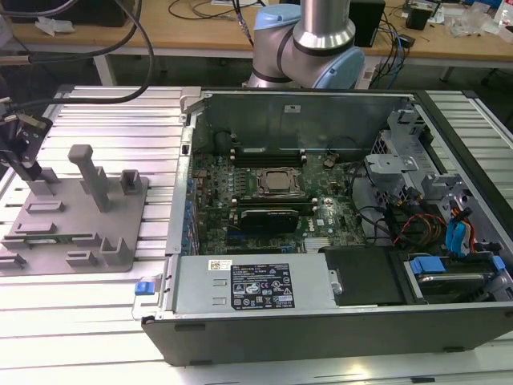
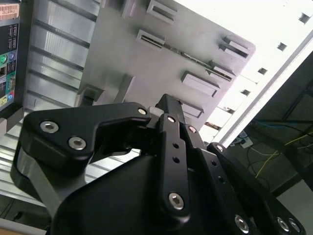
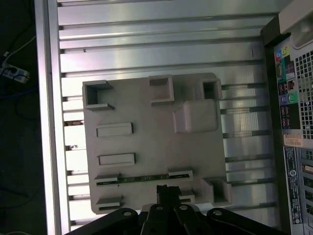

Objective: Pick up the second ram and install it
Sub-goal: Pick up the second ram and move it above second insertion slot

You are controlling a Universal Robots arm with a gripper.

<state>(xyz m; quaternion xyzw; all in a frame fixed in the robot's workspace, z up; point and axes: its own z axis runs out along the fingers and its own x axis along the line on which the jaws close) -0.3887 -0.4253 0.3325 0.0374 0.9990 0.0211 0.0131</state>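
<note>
First wrist view: tool [image 3: 166, 189] is cut off at the frame edge, so just the linkage and tips show. Tips look pressed together, pinching nothing. Second wrist view is mostly blocked by the tool's black body, and it reads the same: fingers [image 2: 168, 127] closed up. Exterior view has the tool at the exterior view's left border, partly out of frame, hanging over the far corner of the grey fixture block [image 1: 80, 233].

second ram [image 3: 142, 179]: thin green stick on edge in the block's long slot, held between two small end pockets. Label and chips are too small to make out. In the first wrist view the tips sit right next to it in the picture, but I can't tell the height gap. Exterior view shows it as a green sliver near the block's camera-side edge, apart from the tool.

Fixture block sits on the slatted aluminium worktop [image 1: 120, 112], just beside the open computer case [image 1: 321, 329].

Inside the case:
- motherboard [image 1: 216, 172] with processor socket [image 1: 277, 183]
- black expansion card [image 1: 272, 216]
- power supply [image 1: 248, 285] along the near wall
- drive cage [image 1: 401, 172] with blue tabs, on the exterior view's right

Memory slots by the socket are dark, and I can't tell what's seated in them. Arm [image 1: 321, 32] stands behind the case, upper part cropped.
</note>
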